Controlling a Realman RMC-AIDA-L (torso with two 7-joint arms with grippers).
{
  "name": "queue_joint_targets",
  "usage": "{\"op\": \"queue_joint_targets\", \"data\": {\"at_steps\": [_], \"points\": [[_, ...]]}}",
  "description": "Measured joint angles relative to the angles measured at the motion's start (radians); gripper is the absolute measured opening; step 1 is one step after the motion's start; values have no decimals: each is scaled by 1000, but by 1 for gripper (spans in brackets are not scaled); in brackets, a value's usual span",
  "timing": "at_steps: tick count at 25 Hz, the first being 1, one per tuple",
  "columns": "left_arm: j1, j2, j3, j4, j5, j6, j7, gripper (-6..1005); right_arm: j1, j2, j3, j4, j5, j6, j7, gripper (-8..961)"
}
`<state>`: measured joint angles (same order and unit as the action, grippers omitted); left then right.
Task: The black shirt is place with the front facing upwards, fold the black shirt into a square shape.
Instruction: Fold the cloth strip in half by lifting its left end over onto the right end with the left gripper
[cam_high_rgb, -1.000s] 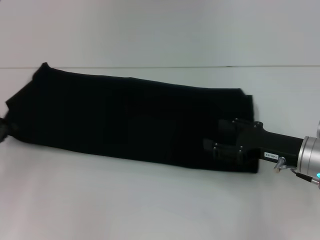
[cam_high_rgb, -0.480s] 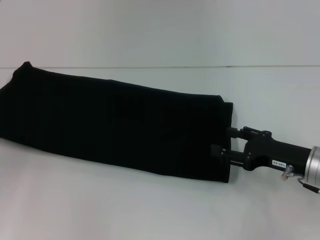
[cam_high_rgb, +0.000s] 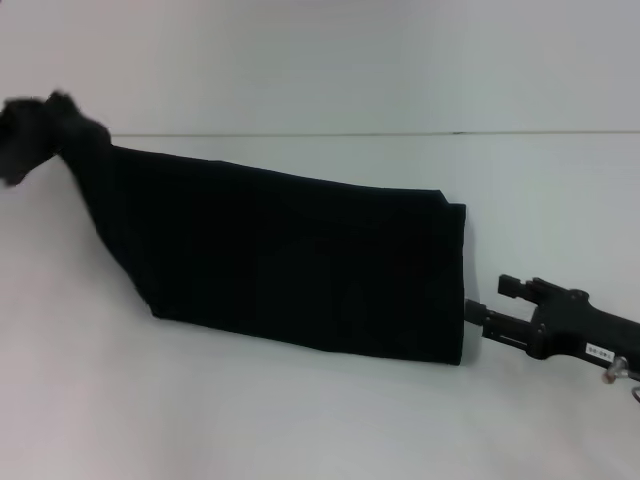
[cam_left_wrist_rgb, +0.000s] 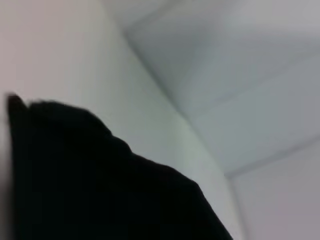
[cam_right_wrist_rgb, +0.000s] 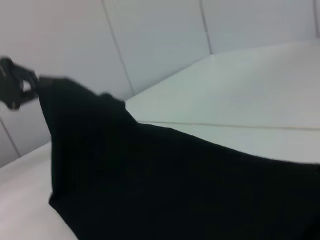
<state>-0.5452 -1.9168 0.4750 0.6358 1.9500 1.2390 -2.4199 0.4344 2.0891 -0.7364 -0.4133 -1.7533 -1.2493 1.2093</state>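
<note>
The black shirt (cam_high_rgb: 300, 260) lies as a long folded strip across the white table, with no print showing. Its left end is lifted off the table and bunched in my left gripper (cam_high_rgb: 25, 135), which is shut on it at the far left. The right wrist view shows that same left gripper (cam_right_wrist_rgb: 17, 90) clamped on the raised corner of the shirt (cam_right_wrist_rgb: 175, 185). Black cloth (cam_left_wrist_rgb: 100, 185) fills the lower part of the left wrist view. My right gripper (cam_high_rgb: 490, 305) hovers just off the shirt's right edge, open, apart from the cloth and holding nothing.
The white table (cam_high_rgb: 300, 420) extends in front of the shirt and to its right. A white wall (cam_high_rgb: 320, 60) rises behind the table's back edge.
The left gripper has raised the shirt's left end and pulled it inward, shortening the strip on the table. The right gripper has backed off the right edge.
</note>
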Motion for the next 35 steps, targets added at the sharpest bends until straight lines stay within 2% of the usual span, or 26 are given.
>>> {"op": "queue_joint_targets", "data": {"at_steps": [1,3,7,11,14,19,22,26,35], "points": [[-51,-25,3,23,-12,68,-6,48,-8,-1,4,0,0,0,7,804],[-84,-44,7,29,-14,90,-6,49,-25,-1,14,0,0,-2,15,804],[-178,-121,59,47,-17,135,-1,46,-58,-3,40,1,0,-5,20,804],[-260,-206,174,58,-17,135,8,45,-87,-6,65,1,0,-12,20,804],[-299,-250,290,25,-24,90,22,44,-106,-9,71,1,-2,-19,20,803],[-333,-258,554,-228,-173,-68,119,49,-122,-13,73,1,-6,-26,20,803],[-345,-258,654,-366,-284,-149,208,52,-126,-14,74,1,-7,-26,20,803],[-334,-259,688,-428,-365,-174,262,56,-125,-16,74,1,-7,-26,19,803],[-298,-259,696,-439,-449,-111,380,90,-116,-16,80,1,-4,-20,19,802]]}}
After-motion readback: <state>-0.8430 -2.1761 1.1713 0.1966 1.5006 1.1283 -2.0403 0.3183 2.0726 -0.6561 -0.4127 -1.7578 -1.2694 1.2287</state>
